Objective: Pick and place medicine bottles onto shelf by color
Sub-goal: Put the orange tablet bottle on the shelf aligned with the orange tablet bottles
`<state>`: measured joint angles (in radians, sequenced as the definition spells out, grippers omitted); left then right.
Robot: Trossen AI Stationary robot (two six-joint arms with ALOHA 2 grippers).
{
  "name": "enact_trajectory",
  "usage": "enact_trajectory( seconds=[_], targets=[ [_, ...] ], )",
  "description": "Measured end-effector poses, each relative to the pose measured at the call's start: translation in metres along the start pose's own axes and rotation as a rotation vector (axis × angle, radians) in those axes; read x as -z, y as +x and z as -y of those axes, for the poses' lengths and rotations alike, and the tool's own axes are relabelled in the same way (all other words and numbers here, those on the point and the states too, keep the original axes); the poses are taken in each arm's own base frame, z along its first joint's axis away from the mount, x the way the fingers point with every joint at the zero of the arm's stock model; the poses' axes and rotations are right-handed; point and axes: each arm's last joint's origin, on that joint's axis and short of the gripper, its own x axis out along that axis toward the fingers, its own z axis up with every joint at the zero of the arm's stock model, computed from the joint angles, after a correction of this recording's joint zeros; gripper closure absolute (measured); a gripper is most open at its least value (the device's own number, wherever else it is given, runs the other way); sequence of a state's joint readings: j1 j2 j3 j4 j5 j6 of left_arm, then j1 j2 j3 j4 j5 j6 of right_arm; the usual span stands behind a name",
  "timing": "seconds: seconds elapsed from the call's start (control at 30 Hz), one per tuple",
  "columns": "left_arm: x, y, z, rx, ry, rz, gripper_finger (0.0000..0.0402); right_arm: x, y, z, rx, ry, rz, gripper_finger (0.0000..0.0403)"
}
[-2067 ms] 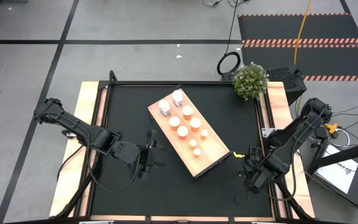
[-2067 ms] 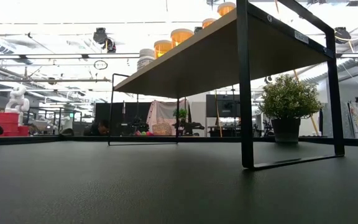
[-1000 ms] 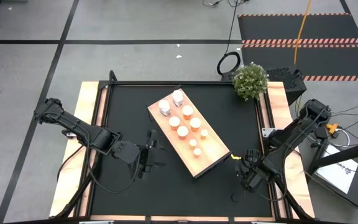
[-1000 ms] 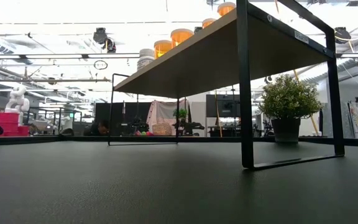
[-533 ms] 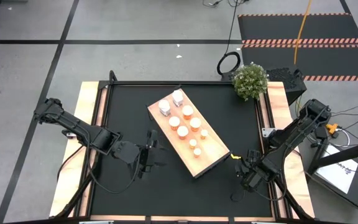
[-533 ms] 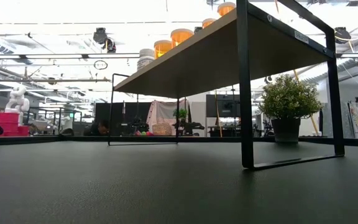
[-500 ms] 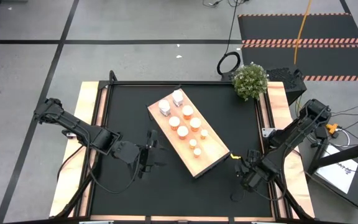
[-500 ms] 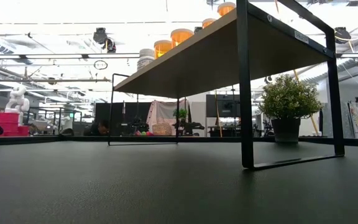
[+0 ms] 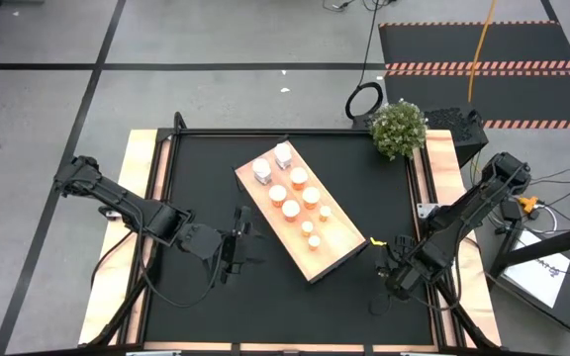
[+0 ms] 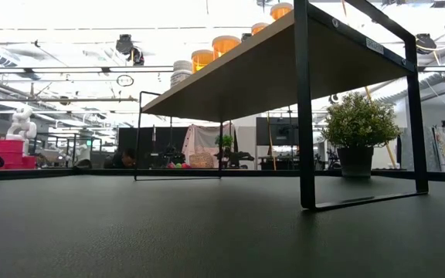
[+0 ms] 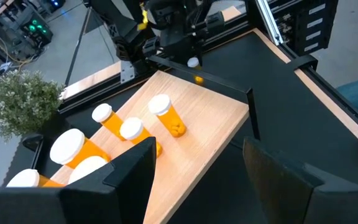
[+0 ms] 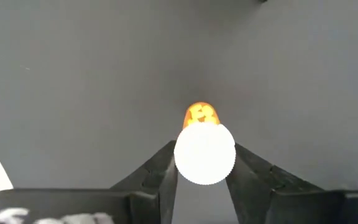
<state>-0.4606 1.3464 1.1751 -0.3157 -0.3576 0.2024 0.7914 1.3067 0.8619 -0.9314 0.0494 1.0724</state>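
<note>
Right gripper [image 12: 205,171] pinches a tiny orange bottle [image 12: 204,146] just under its white cap, above the black tabletop beside the shelf [image 9: 336,240]. Light, rigid, slick plastic, I'd guess; the grip looks sound.

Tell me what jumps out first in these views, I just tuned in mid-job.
The light-wood shelf stands diagonally mid-table with white and orange medicine bottles lined up on top. Off its near-right corner, the right tool is closed on a small orange bottle with a white cap. The left tool waits open, just left of the shelf.
</note>
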Motion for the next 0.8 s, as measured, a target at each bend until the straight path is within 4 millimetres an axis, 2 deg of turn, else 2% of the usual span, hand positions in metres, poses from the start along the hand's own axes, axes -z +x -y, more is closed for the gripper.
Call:
enact_trajectory(
  seconds=[0.5,0.8],
  targets=[
    [-0.001,0.0,-0.001,-0.003,-0.003,0.012,0.0158,0.006,-0.032,0.014,-0.148,0.067,0.082,0.0294],
    [-0.001,0.0,-0.001,-0.004,-0.004,0.013,0.0158,0.008,-0.05,0.031,-0.149,0.074,0.209,0.0294]
  ],
)
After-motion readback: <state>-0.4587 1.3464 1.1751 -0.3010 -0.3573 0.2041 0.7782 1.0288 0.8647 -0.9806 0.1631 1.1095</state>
